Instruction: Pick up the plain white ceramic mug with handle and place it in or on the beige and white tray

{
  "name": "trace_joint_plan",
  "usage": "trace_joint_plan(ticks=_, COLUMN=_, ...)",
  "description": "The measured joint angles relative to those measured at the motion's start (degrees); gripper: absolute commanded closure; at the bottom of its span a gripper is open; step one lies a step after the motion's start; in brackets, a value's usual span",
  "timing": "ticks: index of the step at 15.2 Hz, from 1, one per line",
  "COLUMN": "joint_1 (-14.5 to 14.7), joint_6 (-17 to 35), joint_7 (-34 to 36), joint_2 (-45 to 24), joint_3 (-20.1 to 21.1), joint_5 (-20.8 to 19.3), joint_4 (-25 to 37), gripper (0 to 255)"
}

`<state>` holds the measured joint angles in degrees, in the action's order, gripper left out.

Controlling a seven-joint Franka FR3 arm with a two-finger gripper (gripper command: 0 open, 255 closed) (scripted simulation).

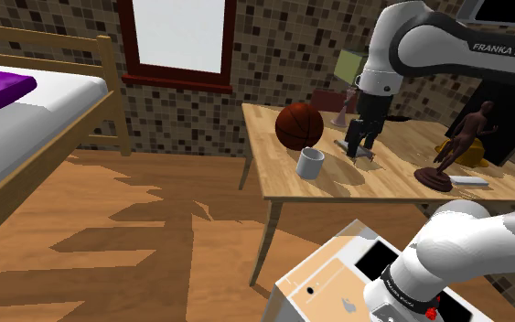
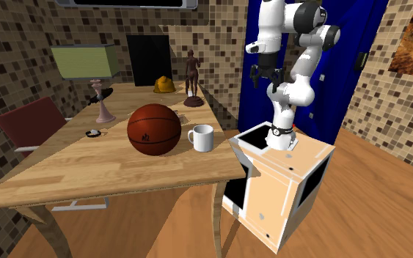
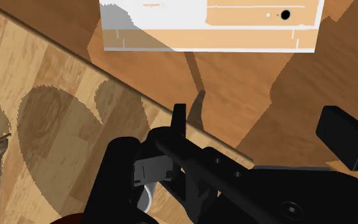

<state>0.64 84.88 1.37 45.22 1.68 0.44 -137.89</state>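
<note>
White mug [image 1: 310, 162] upright on surface [image 1: 388, 183], just beside ball [image 1: 299, 125], on ball's side nearer stand [image 1: 324, 285]; handle toward ball. End effector [image 1: 359, 149] raised above surface, near ball, apart from mug; spread open, pinching nothing. Lamp [image 2: 86, 61] behind ball, toward wall. Brown figurine [image 1: 464, 137] well apart from ball, at surface's far end. Orange-yellow thing [image 2: 164, 86] next to figurine. Red-backed chair [image 2: 32, 121] beside surface, on ball's side away from stand. Bed [image 1: 26, 119] across floor from ball, near window [image 1: 177, 37].

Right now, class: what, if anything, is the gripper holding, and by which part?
Nothing. The gripper hangs open above the table, apart from the mug, which stands on it.
</note>
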Motion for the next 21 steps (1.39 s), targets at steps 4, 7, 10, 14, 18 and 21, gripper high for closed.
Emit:
trace_joint_plan(ticks=4, joint_1=-0.63, joint_6=3.72, joint_7=-0.47, joint_2=-3.57, joint_3=-0.76, joint_5=-0.71, joint_4=-0.02, gripper=0)
trace_joint_plan(ticks=7, joint_1=-1.48, joint_6=9.15, joint_7=-1.09, joint_2=-8.35, joint_3=-1.87, joint_5=-1.59, joint_4=-0.41, gripper=0)
trace_joint_plan(ticks=10, joint_1=-2.11, joint_6=13.7, joint_7=-1.21, joint_2=-13.38, joint_3=-2.58, joint_5=-2.08, joint_4=0.39, gripper=0)
trace_joint_plan(ticks=14, joint_1=-3.08, joint_6=20.25, joint_7=-1.86, joint_2=-21.44, joint_3=-3.92, joint_5=-2.78, joint_4=2.31, gripper=0)
trace_joint_plan(ticks=18, joint_1=-4.1, joint_6=25.66, joint_7=-2.84, joint_2=-29.51, joint_3=-5.41, joint_5=-3.21, joint_4=5.46, gripper=0)
trace_joint_plan(ticks=21, joint_1=-4.55, joint_6=29.67, joint_7=-3.16, joint_2=-36.1, joint_3=-6.12, joint_5=-3.02, joint_4=8.31, gripper=0)
